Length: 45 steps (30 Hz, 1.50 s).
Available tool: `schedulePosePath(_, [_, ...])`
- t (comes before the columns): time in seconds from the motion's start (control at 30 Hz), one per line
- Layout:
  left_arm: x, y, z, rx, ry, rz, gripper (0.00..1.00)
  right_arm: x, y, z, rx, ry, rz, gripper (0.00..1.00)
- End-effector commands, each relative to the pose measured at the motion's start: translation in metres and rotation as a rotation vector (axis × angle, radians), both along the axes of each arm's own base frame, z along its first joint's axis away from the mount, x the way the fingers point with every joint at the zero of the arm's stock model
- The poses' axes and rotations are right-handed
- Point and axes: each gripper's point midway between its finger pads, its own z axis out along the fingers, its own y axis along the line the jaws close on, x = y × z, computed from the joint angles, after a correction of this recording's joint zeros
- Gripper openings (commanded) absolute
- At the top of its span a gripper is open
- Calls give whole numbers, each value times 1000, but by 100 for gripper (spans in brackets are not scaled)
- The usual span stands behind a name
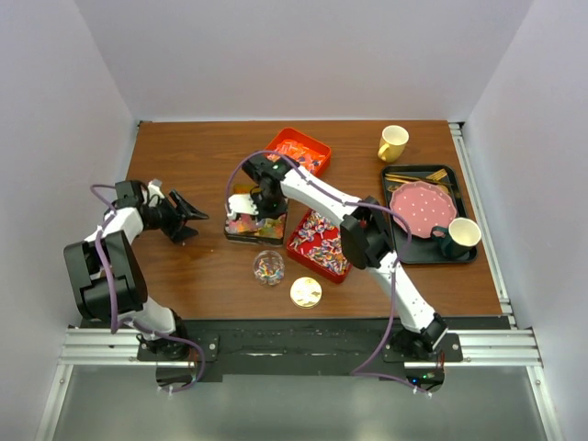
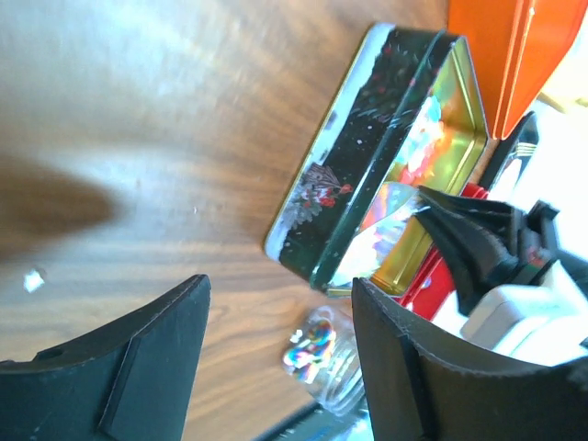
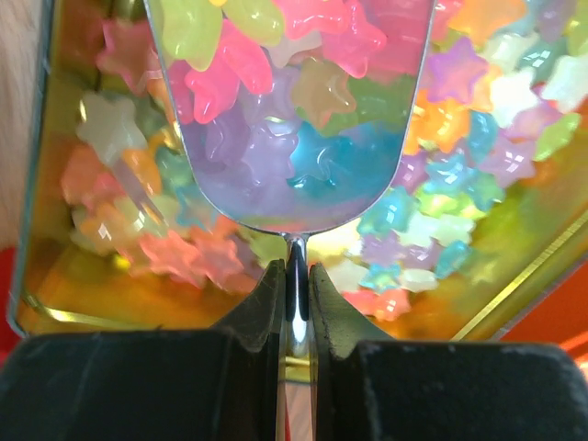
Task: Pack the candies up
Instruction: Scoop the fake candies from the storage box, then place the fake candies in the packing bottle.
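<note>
right gripper [image 3: 296, 277] clamped on scoop [image 3: 295, 231] handle, scoop full of star candies [image 3: 276, 119], over tin [image 2: 358, 175] mid-table, left gripper [image 2: 276, 308] wide, empty, near left edge

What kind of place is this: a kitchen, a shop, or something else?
Probably a robot test cell, not a home. Plain white walls box in one wooden table, the left arm and right arm stand on a metal rail, and the right gripper holds a scoop over staged candies.

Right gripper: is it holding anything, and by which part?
The right gripper pinches a metal scoop by its thin handle, just below the bowl, which holds star-shaped candies.
</note>
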Motion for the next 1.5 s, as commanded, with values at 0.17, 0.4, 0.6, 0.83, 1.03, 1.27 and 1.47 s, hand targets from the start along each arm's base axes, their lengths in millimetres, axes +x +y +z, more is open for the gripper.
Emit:
schedulePosePath(0.17, [42,30,34,212,-229,-97,68,-1,-18,61,125,38,-23,0])
schedulePosePath(0.4, [36,23,41,189,-270,-83,68,-8,-18,84,216,46,-65,0])
schedulePosePath(0.6, [12,12,29,195,-305,-103,67,-21,-30,96,212,51,-80,0])
schedulePosePath(0.83, [3,3,22,241,-388,-97,67,-45,-76,135,128,-27,-17,0])
schedulePosePath(1.03, [-4,2,26,274,-491,-52,66,-84,-103,135,71,53,26,0])
schedulePosePath(1.27, [-14,-2,41,303,-573,-56,66,-98,-120,138,7,30,45,0])
schedulePosePath(1.47, [-19,6,46,388,-591,-59,66,-107,-121,131,-76,-15,83,0])
